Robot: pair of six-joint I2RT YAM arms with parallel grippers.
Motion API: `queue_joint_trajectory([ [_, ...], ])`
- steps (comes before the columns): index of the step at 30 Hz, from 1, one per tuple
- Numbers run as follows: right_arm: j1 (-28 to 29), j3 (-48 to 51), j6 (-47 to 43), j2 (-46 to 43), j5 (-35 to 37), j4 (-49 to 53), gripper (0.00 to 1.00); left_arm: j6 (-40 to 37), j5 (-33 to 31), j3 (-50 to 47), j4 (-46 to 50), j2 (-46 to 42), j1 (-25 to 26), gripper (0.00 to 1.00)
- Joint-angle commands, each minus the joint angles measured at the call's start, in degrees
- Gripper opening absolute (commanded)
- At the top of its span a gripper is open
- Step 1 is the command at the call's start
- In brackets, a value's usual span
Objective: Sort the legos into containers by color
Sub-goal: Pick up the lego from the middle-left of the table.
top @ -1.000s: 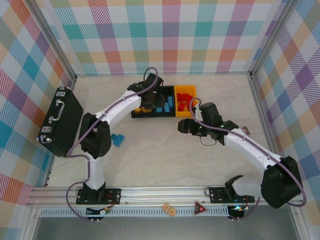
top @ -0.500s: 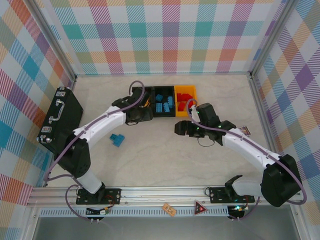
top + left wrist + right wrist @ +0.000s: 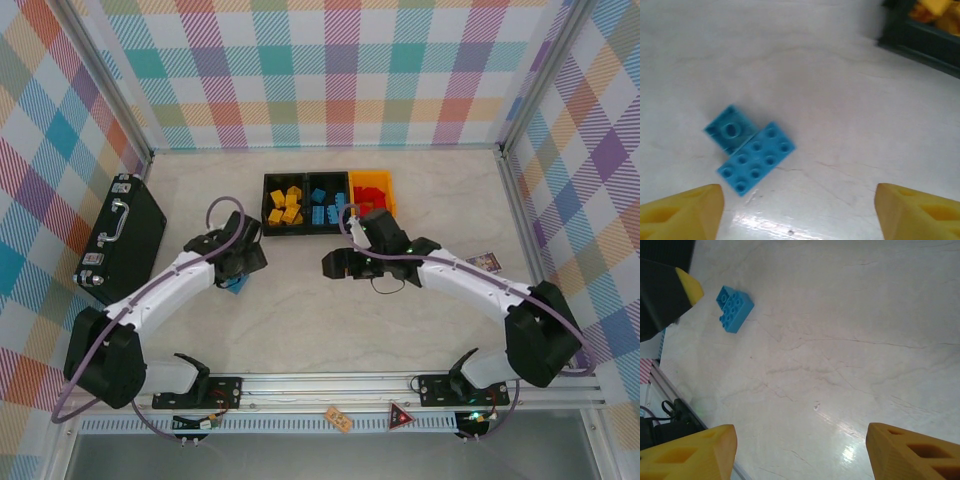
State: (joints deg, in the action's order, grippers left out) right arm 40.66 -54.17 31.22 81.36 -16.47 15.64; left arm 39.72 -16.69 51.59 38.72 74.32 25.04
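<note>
The left tool (image 3: 799, 212) hangs open above the blue legos (image 3: 751, 150) on the surface (image 3: 850, 100), apparently lined up for pickup. The right tool (image 3: 800, 452) hovers open and empty near the containers (image 3: 306, 231).

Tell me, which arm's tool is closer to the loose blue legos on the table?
Left. The left tool hovers open right at the blue legos. The right tool hangs farther toward the robot's right, over bare table.
</note>
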Motion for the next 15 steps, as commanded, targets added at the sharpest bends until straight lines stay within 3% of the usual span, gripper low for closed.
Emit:
queue_joint_trajectory([
  [1, 0.81, -1.81, -0.52, 1.22, -1.27, -1.34, 0.69, 4.42, -2.75, -3.07, 0.91, -2.30, -3.09, 0.82],
  [7, 1.26, -1.90, -0.33, 1.98, -1.20, -1.36, 0.69, 11.12, -1.87, -7.82, -4.87, -3.70, -7.77, 0.86],
  [15, 1.26, -1.73, -0.46, 1.70, -0.50, -0.61, 0.69, 14.87, -2.08, -6.88, -9.30, 4.28, -9.95, 0.89],
])
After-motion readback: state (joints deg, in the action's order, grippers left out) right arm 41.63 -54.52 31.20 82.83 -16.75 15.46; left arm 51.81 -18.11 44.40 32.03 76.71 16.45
